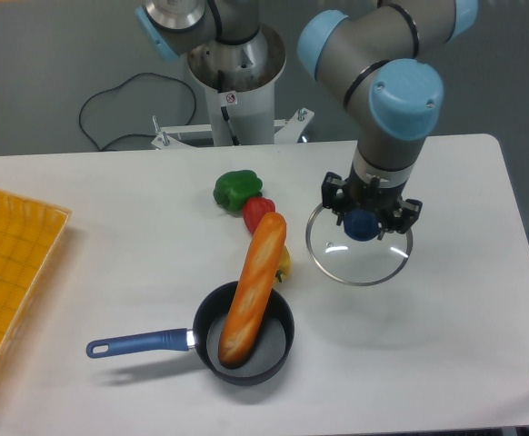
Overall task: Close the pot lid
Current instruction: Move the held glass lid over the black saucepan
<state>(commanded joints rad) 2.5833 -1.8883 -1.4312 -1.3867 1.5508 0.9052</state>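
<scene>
We see the lid (359, 254) hanging directly under the gripper (363, 222), its blue knob (363, 224) caught between the 2 fingers. The glass disc appears raised off the white table (464, 345), with a faint shadow on the surface below and to the right of it. It sits roughly level, tipped slightly toward us, so its round face reads as an ellipse.

The pot (244, 334) stands well apart from the lid, lower and to the left in the view, near the front edge of the table. Its long blue handle (137, 343) points left, so the pot's long axis runs left to right across the picture. A baguette (252, 289) leans in the pot, 1 end resting on the pot's floor and the other rising over the far rim toward the vegetables.

The gripper is clenched on the knob, its fingers narrowly spaced with only the knob between them; it touches nothing else that we can make out.

Behind the baguette lie a green pepper (236, 189), a red pepper (256, 212) and a small yellow item (284, 263) partly hidden. A yellow tray (10, 272) sits at the left edge.
</scene>
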